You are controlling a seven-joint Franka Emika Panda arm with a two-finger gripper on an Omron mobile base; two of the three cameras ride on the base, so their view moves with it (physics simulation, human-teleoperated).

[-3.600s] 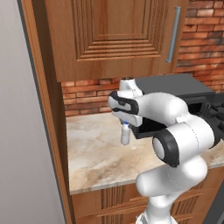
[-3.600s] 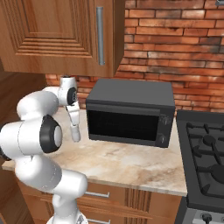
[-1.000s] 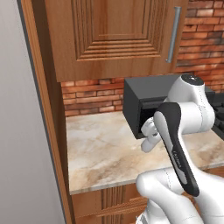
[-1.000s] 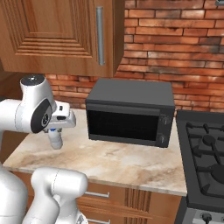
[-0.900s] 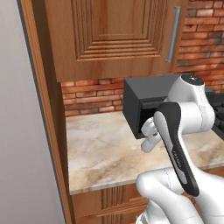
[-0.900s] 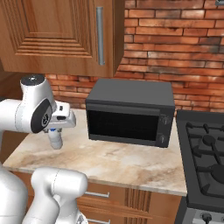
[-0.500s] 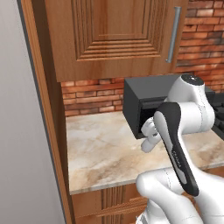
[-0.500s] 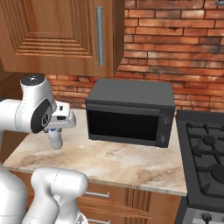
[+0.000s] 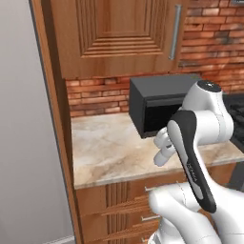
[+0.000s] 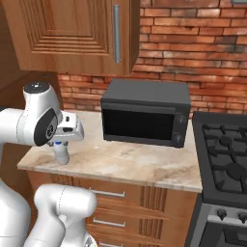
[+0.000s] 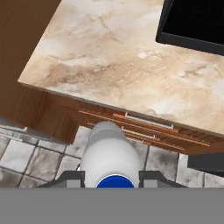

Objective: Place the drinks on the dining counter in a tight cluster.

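Note:
My gripper [image 11: 111, 178] is shut on the small white bottle [image 11: 109, 153] with a blue cap [image 11: 114, 182], one of the drinks. The bottle hangs below the hand, out past the front edge of the short marble counter [image 11: 122, 61], above the drawers and the tiled floor. In the right base view the bottle [image 10: 61, 155] sits under the gripper [image 10: 60, 146] at the counter's left front corner. In the left base view the bottle [image 9: 164, 157] shows beside my forearm. The dining counter is out of view.
A black microwave [image 10: 144, 118] stands at the back of the marble counter [image 10: 135, 161], with a stove [image 10: 224, 149] to its right. Wooden cabinets [image 10: 72, 34] hang above. A tall wooden panel [image 9: 52, 119] bounds the counter's left end. Drawers [image 11: 140, 127] face me below the edge.
Since the earliest frames the arm has folded back from over the counter, carrying the white bottle out to its front edge. Over the last second my base has moved, carrying the arm and bottle with it.

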